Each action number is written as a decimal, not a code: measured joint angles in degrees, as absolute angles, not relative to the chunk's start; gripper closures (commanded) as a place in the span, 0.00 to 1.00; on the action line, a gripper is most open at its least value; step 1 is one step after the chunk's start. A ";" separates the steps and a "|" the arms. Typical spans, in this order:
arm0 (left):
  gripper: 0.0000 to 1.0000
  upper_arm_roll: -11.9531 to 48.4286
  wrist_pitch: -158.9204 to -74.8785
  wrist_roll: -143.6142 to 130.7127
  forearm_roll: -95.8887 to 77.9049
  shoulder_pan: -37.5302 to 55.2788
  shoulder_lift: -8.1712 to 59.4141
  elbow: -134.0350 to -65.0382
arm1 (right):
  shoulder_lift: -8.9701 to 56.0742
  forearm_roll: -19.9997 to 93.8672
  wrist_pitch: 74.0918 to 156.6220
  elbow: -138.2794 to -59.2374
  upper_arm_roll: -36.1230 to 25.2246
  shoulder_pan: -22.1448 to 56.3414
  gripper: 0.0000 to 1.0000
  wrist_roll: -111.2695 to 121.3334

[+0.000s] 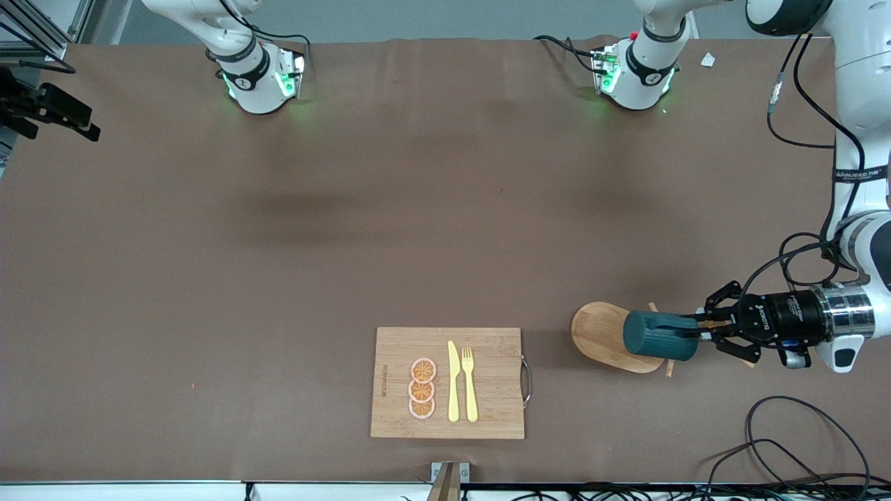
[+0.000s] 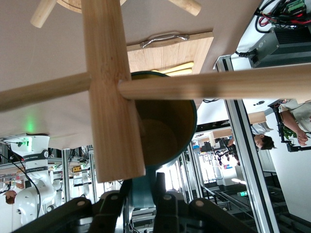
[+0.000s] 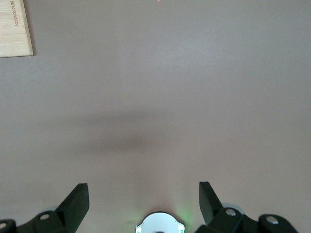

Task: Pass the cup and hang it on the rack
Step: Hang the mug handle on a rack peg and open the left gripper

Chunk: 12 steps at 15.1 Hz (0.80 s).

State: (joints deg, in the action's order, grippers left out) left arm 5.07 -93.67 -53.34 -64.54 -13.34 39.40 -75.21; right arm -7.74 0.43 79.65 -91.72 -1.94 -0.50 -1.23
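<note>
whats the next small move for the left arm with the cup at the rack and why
Probably ease the cup a little further so its handle settles on a peg, then let go. The left gripper is shut on the cup, held on its side over the rack, with the post and a peg right at its mouth. The right gripper waits open.

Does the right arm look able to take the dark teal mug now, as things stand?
Probably not. The left gripper is shut on the dark teal cylindrical mug among the wooden mug tree's pegs, and the open right gripper waits over bare table.
</note>
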 measured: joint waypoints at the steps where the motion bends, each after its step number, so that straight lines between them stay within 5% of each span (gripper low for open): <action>1: 0.97 5.06 -93.67 -53.34 -64.55 -13.44 39.41 -75.21 | -7.74 0.43 79.65 -91.72 -1.94 -0.50 0.00 -1.23; 10: 0.96 5.05 -93.58 -53.34 -64.55 -15.14 40.09 -75.23 | -7.74 0.43 79.64 -91.72 -1.94 -0.50 0.00 -1.21; 12: 0.86 5.07 -93.36 -53.34 -64.97 -15.45 40.33 -75.21 | -7.74 0.43 79.64 -91.72 -1.94 -0.50 0.00 -1.19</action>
State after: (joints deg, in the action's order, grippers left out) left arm 5.07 -93.36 -53.34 -64.97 -15.45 40.33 -75.21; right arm -7.74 0.43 79.64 -91.72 -1.94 -0.50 -1.19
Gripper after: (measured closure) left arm 0.789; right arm 0.000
